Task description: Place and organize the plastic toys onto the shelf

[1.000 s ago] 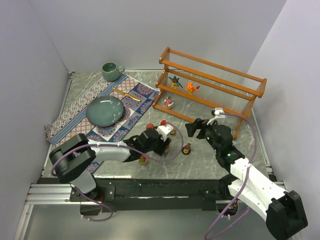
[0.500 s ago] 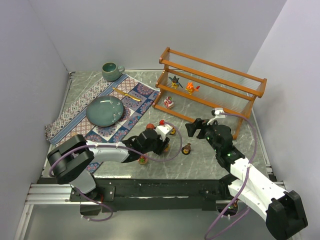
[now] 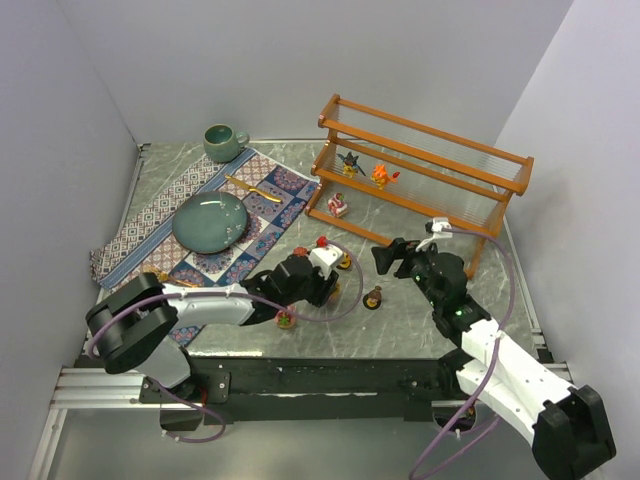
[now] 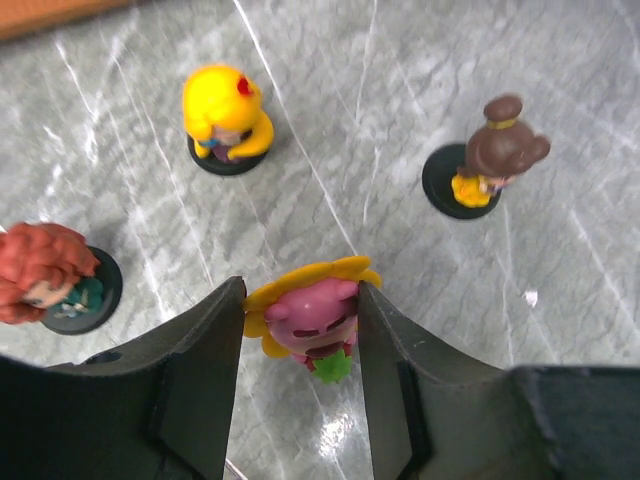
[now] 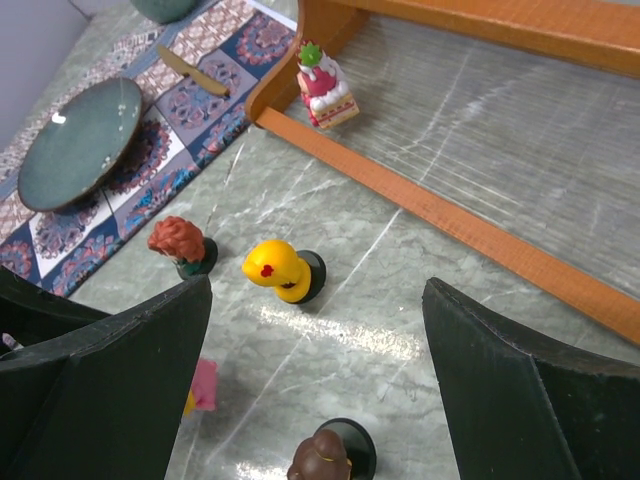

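Snugly, left claw (image 4: 302, 290) pinches pink toy (image 4: 306, 322), yellow toy (image 4: 225, 115) apart

The left arm stretches low, the left end effector (image 4: 301, 303) clamping a pink figurine (image 4: 312, 322) between its fingers; the right end effector (image 5: 317, 298) hovers, jaws spread wide.

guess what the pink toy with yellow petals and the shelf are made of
The pink toy looks like moulded plastic: smooth, with a soft sheen. The shelf seems to be orange-brown wood, perhaps varnished, with clear ribbed panels that could be plastic or glass.
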Tool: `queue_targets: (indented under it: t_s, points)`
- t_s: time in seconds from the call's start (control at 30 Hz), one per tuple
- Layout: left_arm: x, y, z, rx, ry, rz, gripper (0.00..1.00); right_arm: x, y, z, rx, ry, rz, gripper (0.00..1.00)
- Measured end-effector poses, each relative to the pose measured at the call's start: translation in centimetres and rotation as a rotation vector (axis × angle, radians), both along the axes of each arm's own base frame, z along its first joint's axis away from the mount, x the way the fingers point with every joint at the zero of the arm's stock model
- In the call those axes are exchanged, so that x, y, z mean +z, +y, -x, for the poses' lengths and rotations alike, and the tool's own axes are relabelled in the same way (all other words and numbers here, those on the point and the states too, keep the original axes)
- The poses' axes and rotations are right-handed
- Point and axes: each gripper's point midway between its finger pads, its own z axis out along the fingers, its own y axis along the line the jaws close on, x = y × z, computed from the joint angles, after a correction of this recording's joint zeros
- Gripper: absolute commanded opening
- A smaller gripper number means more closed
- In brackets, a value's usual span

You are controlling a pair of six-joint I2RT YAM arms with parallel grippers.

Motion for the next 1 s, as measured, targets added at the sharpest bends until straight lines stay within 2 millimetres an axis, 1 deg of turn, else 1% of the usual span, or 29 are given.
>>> queue_targets:
  t_s: [0.1, 0.23, 0.4, 0.47, 0.53, 0.63, 0.77, 0.9, 1.0]
  points:
    - [1.1, -0.3, -0.5, 0.012, -0.02, 0.013, 0.2, 0.1, -0.2, 0.2, -0.008, -0.014, -0.007, 0.93]
    - [3.6, -1.3, -2.0, 0.029, -0.055, 0.049, 0.21, 0.3, -0.7, 0.4, -0.03, -0.033, -0.012, 0.93]
    - [7.9, -3.3, -5.6, 0.059, -0.119, 0.112, 0.22, 1.1, -2.1, 0.6, -0.094, -0.079, -0.027, 0.93]
    - [8.9, -3.8, -7.1, 0.074, -0.137, 0.124, 0.22, 1.6, -2.7, 0.7, -0.126, -0.101, -0.037, 0.93]
    - [9.4, -4.2, -8.7, 0.09, -0.145, 0.129, 0.23, 2.0, -3.4, 0.8, -0.161, -0.124, -0.05, 0.93]
    - [9.2, -4.6, -10.5, 0.109, -0.145, 0.126, 0.24, 2.3, -4.3, 1.0, -0.21, -0.147, -0.068, 0.93]
    - [7.7, -5.3, -12.8, 0.129, -0.138, 0.1, 0.25, 2.0, -5.4, 1.2, -0.262, -0.161, -0.082, 0.93]
    - [6.0, -6.5, -14.2, 0.114, -0.13, 0.074, 0.27, 2.6, -6.0, 1.3, -0.295, -0.179, -0.097, 0.93]
    - [5.1, -7.3, -14.6, 0.091, -0.123, 0.066, 0.27, 2.5, -6.1, 1.3, -0.304, -0.179, -0.098, 0.93]
